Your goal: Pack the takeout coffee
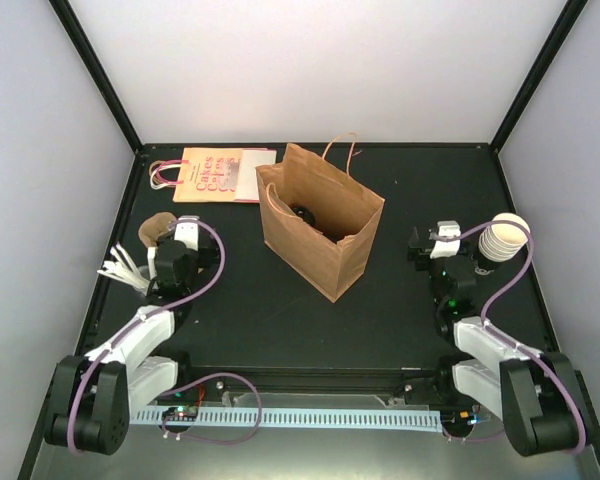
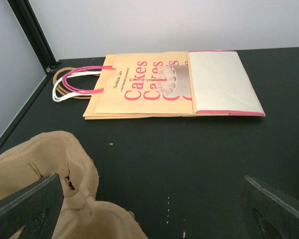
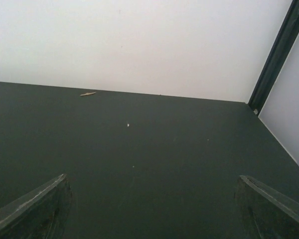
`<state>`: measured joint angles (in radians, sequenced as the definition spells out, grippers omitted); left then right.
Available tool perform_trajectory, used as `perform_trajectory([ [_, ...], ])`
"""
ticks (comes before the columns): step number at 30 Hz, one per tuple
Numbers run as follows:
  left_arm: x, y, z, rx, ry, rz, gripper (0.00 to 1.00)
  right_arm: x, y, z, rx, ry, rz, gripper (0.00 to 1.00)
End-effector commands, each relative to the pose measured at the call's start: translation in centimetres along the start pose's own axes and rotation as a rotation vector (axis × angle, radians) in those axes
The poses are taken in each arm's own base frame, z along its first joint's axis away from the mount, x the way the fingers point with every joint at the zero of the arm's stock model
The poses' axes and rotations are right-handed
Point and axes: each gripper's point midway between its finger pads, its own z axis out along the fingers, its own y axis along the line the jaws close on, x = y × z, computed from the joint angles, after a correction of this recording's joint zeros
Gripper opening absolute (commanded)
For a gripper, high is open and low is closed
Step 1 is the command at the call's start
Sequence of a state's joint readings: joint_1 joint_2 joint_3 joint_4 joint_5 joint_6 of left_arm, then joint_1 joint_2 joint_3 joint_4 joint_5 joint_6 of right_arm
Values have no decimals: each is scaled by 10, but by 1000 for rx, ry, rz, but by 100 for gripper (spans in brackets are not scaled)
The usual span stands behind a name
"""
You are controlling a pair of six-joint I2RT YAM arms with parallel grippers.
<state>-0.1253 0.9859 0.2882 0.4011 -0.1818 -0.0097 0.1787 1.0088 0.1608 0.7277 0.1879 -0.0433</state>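
1. The coffee (image 1: 302,213) shows only as a dark round lid deep inside the open brown bag (image 1: 330,250). Its cup is hidden by the bag walls, and neither wrist view catches it.
2. In the left wrist view the pulp tray (image 2: 65,199) is cut off by the bottom edge, and only the tips of the fingers (image 2: 30,201) show.
3. A white bundle (image 1: 125,270) beside the left arm is too small to make out.
4. The right wrist view shows bare table and a small pale scrap (image 3: 87,93) near the back wall. I cannot tell what it is.
5. The table (image 1: 280,320) is matte black, framed by black posts, with plain pale walls (image 1: 310,60) on three sides.
6. A flat bag (image 2: 154,82) printed "Cakes" lies at the back left, its handles pointing left. A cup stack (image 1: 502,240) sits at the right edge.
7. The brown bag stands upright at mid-table, mouth open, turned at an angle.
8. The left gripper (image 1: 185,230) is left of the bag with its jaws wide apart and nothing between them. One finger is above the tray.
9. The right gripper (image 1: 435,236) is right of the bag, just beside the cup stack, with its jaws also wide apart and nothing between them.
10. The coffee sits between the two grippers, inside the bag and well apart from both.
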Motion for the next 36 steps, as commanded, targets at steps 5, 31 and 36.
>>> perform_trajectory([
  [5, -14, 0, 8, -1, -93, 4, 99, -20, -3, 12, 13, -106, 20, 91],
  [31, -32, 3, 31, -1, -146, 106, 99, 2, -22, 46, 52, -51, 33, 100],
  [36, -30, 1, 41, 7, -109, 104, 99, 2, -22, 46, 51, -52, 33, 100],
])
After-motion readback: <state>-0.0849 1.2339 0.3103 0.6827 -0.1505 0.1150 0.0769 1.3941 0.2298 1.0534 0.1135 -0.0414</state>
